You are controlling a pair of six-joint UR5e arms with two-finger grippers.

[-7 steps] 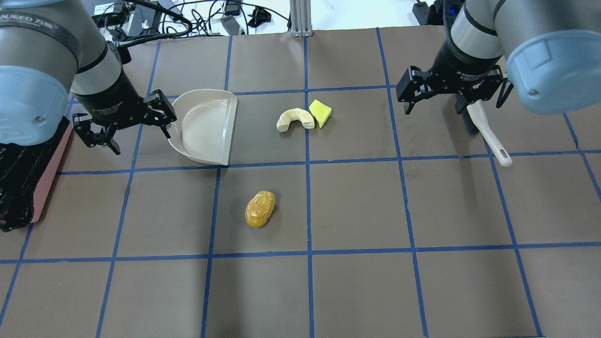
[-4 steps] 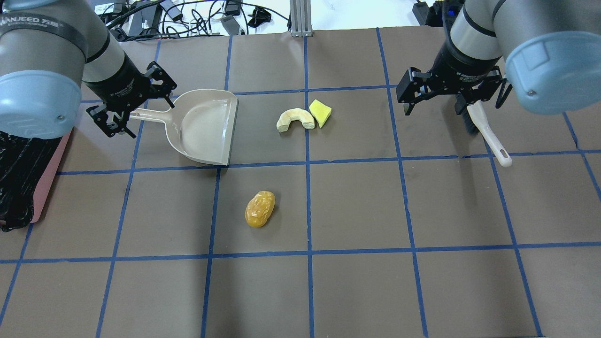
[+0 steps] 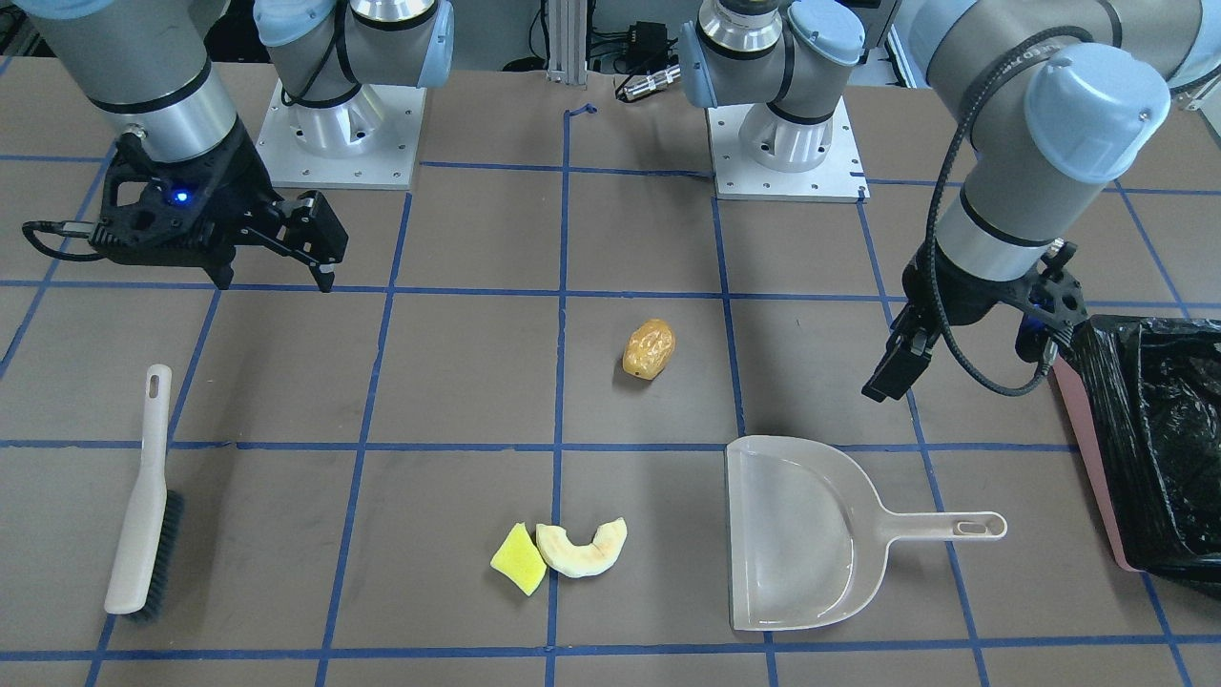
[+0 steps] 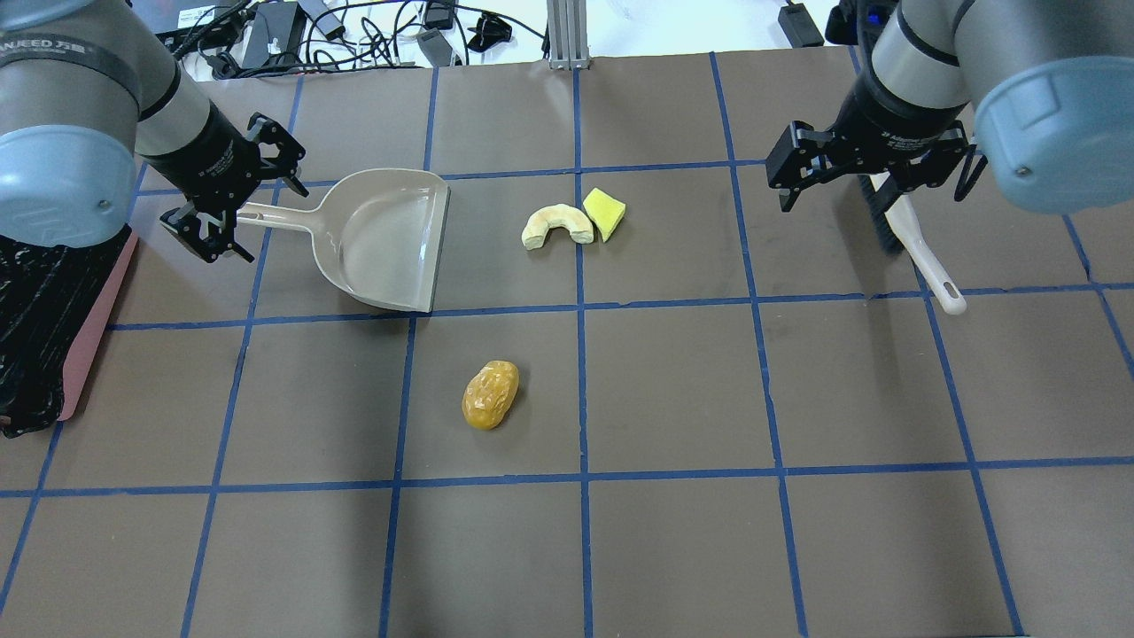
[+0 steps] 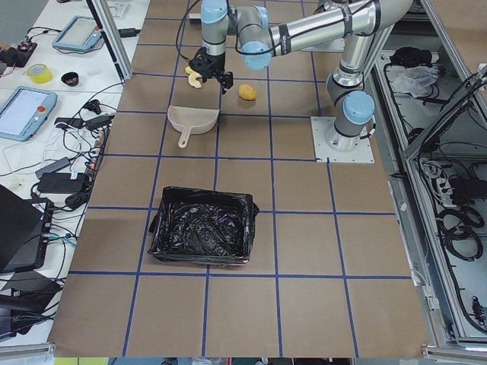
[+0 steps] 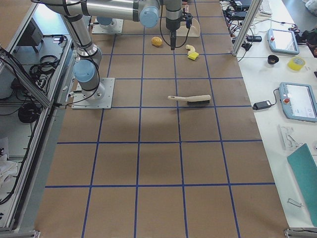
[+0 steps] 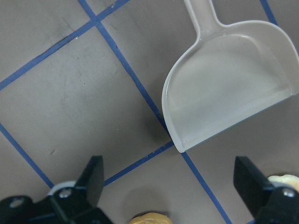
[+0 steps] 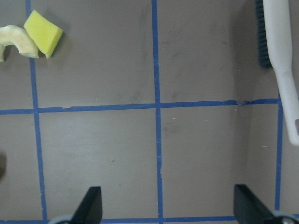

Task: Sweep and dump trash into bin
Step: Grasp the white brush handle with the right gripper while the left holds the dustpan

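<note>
The wedge and rind lie touching, near the dustpan mouth; the nugget sits apart. The left gripper gapes empty clear of the pan's handle, and the right gripper does likewise over bare table beside the brush. I'd worry a skewed grab spins the pan and scatters them.

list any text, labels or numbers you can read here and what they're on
"ANJEED", its start cut off, the characters after it blurred: band on the left arm.
White print on the bodies of the left end effector and the right end effector: too small to read.
Nothing else readable.
</note>
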